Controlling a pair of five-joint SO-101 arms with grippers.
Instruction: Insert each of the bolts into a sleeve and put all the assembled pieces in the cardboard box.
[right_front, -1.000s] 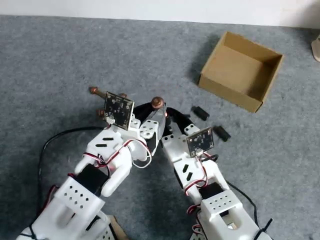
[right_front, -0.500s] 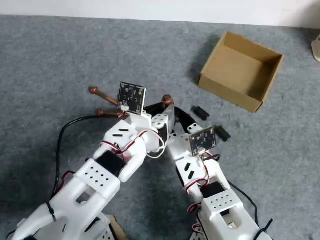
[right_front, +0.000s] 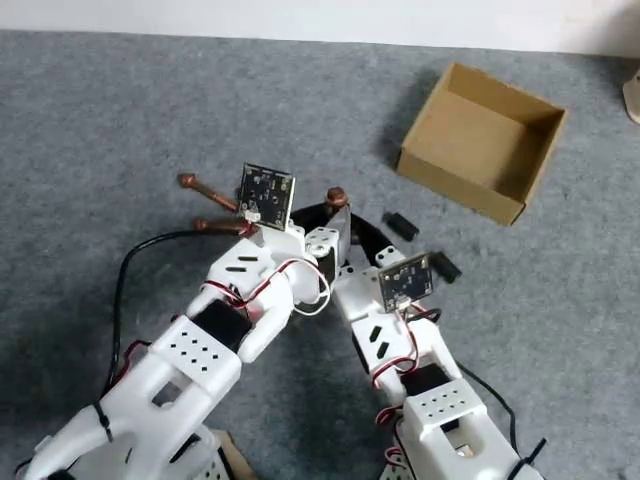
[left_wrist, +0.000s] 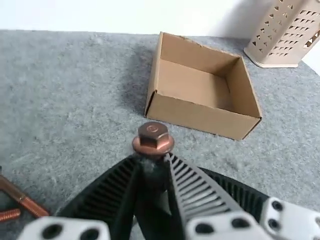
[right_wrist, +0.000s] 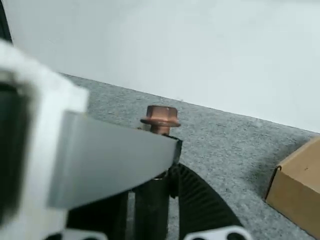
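high: left pincer (right_front: 333, 214) clamped on upright bolt (right_front: 336, 196) mid-bench (right_front: 90, 120); two loose bolts (right_front: 198, 186) beside; two loose sleeves (right_front: 402, 226) toward cardboard box (right_front: 480, 140) | left wrist: fingers closed below bolt head; box beyond, perforated holder (left_wrist: 287, 30) behind | right wrist: right pincer (right_wrist: 152, 195) closed on dark sleeve (right_wrist: 150, 206) under bolt head; left arm's grey plate (right_wrist: 110, 160) blocking the near side

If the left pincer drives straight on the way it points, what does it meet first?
Probably the near wall of the cardboard box, straight ahead of the left pincer and its bolt across bare carpet; depth is hard to judge.
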